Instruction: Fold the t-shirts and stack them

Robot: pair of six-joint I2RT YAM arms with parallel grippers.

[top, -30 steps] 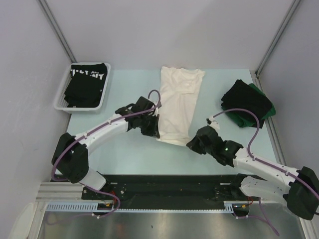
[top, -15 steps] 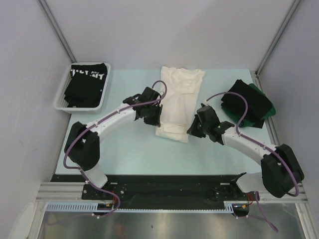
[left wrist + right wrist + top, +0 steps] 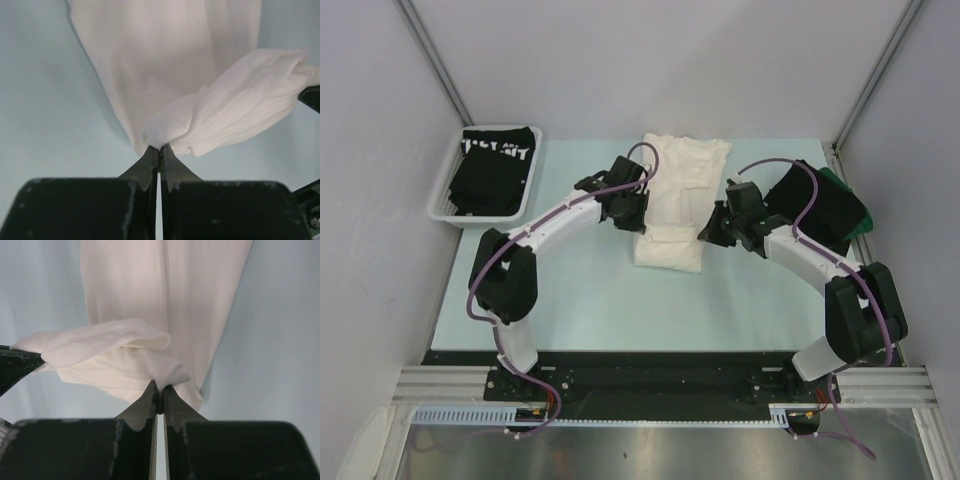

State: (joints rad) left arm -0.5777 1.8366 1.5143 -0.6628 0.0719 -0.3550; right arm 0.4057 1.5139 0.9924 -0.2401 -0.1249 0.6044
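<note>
Pale blue tabletop (image 3: 580, 295) holds a white t-shirt (image 3: 685, 180) lying lengthwise. Its hem corners are pinched tight, one by the left gripper (image 3: 159, 147), one by the right gripper (image 3: 158, 385), and doubled over the body.

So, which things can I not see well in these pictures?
Top view: lettering on the black tee in the basket is folded over and too small to read.
Top view: the right arm crosses the dark pile, so its tees cannot be counted.
Wrist views: the left gripper and right gripper pinch the white tee; the top edge cuts off its far end.
</note>
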